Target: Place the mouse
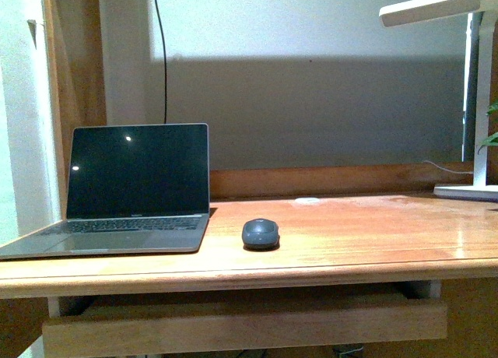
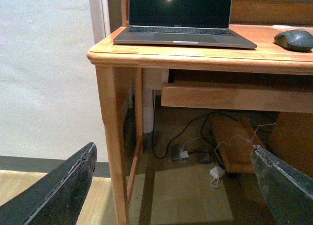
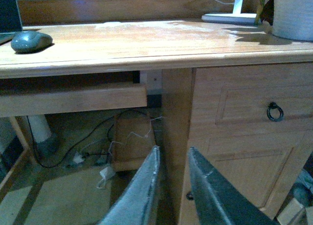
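While the mouse (image 1: 261,233) sits on the desk (image 1: 373,233) just beside the laptop (image 1: 132,191), both my arms hang low, below the desktop and well clear of it. My left gripper (image 2: 171,186) is spread wide and empty; my right gripper (image 3: 171,191) is nearly closed, a narrow gap between the fingers, holding nothing. The mouse looks placed already, I judge. The risk is in lifting either arm: the desk edge and the drawer rail (image 3: 73,98) overhang me, and a careless rise could knock the desk and send the rounded mouse sliding into the laptop.
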Robot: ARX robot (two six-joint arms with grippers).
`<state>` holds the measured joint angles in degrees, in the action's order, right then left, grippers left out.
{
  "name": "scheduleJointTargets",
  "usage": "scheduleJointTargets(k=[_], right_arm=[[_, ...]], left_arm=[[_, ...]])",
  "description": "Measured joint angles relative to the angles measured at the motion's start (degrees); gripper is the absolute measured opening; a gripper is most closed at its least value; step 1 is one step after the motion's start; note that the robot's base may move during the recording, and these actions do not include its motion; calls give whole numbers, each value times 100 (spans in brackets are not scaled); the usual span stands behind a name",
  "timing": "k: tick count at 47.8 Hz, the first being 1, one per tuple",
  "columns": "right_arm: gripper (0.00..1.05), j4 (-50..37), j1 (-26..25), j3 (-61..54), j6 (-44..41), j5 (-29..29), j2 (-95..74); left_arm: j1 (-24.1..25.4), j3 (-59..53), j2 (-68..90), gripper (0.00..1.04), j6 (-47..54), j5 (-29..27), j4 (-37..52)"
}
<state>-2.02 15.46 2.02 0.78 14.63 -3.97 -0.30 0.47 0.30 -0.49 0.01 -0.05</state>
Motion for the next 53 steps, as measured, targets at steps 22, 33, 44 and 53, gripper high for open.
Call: scheduleJointTargets(k=[22, 33, 44, 53], right_arm=[[3, 199, -1512, -114, -48, -1447, 358], [3, 199, -1523, -114, -48, -1447, 361], [40, 199, -1523, -114, -59, -1447, 361], [74, 199, -1523, -114, -59, -1447, 361]], left_arm=[[0, 0, 0, 97, 2, 0, 0], [0, 0, 0, 97, 2, -2, 0], [0, 0, 0, 97, 0, -2, 0], [0, 0, 0, 97, 2, -2, 0]])
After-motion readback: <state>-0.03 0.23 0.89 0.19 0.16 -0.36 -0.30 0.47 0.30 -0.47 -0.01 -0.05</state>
